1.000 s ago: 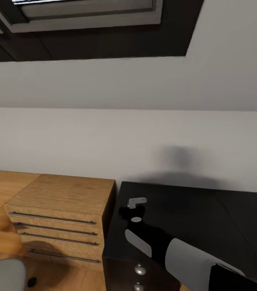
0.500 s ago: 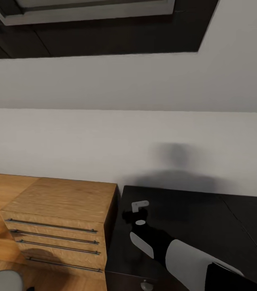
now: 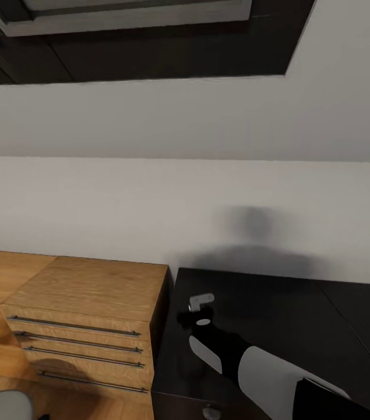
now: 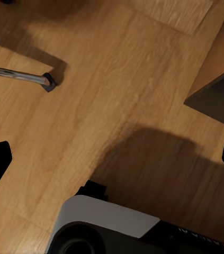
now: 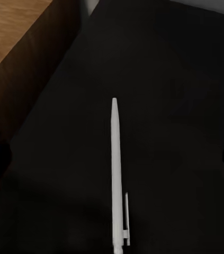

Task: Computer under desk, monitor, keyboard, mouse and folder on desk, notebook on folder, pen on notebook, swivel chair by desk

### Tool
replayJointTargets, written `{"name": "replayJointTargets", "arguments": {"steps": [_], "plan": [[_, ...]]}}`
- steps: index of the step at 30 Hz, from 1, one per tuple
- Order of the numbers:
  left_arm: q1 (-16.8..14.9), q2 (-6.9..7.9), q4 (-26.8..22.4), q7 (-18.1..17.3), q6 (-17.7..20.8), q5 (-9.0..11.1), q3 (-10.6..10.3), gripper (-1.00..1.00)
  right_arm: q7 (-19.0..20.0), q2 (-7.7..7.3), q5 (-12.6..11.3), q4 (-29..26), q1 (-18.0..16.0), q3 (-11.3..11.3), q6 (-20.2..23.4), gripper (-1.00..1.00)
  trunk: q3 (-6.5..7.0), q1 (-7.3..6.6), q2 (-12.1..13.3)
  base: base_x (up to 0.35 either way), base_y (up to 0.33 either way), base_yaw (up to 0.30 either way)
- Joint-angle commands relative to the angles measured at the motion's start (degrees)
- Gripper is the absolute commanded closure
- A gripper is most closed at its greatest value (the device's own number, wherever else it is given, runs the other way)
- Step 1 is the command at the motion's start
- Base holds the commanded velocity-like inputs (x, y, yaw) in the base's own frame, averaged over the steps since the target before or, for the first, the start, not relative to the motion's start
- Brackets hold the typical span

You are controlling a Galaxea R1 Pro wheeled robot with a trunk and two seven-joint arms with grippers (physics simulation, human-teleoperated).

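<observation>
Reaching fwd over the desk corner, the right gripper hung w/ jaws spread wide above the pen; left gripper open too, over floor.

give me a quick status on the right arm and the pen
Right gripper over the desk end, jaw state unclear. Pen below its fingers, on the black top. Wooden drawer unit alongside, not in the way.
</observation>
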Motion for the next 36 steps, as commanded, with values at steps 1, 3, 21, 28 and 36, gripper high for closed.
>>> {"name": "replayJointTargets", "arguments": {"steps": [1, 3, 21, 28, 36], "plan": [[0.0, 0.08, 0.0, 0.4, -0.2, 0.4, -0.4, -1.00, -0.4, 0.00, -0.1, 0.0, -0.1, 0.3, 0.6, -1.00, -0.25, 0.22, -0.5, 0.000, 0.000, 0.000], [0.0, 0.18, -0.2, 0.4, -0.2, 0.4, 0.2, -1.00, -0.3, 0.00, -0.1, 0.0, -0.1, 0.2, 1.1, -1.00, -0.61, 0.66, -1.3, 0.000, 0.000, 0.000], [0.0, 0.21, -0.3, 0.0, -0.1, 0.4, 2.7, -1.00, -0.3, 0.00, -0.3, 1.6, -0.2, 0.1, 1.7, -1.00, -3.84, 4.62, -8.5, 0.000, 0.000, 0.000], [0.0, 0.20, -0.3, 0.0, -0.1, 0.4, 2.7, -1.00, -0.3, 0.00, -0.3, 1.6, -0.2, 0.1, 1.6, -1.00, -5.10, 6.15, -11.3, 0.000, 0.000, 0.000], [0.0, 0.22, -0.3, 0.0, -0.1, 0.4, 2.7, -1.00, -0.3, 0.00, -0.3, 1.6, -0.2, 0.1, 1.7, -1.00, -6.54, 7.91, -14.5, 0.000, 0.000, 0.000]]}}
